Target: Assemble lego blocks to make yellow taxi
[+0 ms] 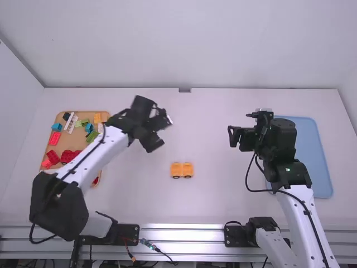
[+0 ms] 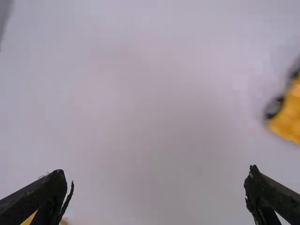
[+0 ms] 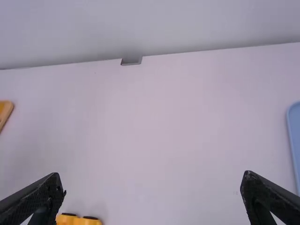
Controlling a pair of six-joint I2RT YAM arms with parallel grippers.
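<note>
Yellow wheeled blocks (image 1: pixel 177 169), inside table edges (image 1: pixel 251 89)

We log a blue tray (image 1: pixel 314 151) on the white table's (image 1: pixel 223 206) right side, a small grey fitting (image 1: pixel 184 90) at mid far edge, metal rails (image 1: pixel 189 235) along the near edge.

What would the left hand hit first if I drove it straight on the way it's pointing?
The left hand would probably meet a bare part of the white table; the yellow wheeled blocks lie off to one side. The remaining gap is hard to judge.
</note>
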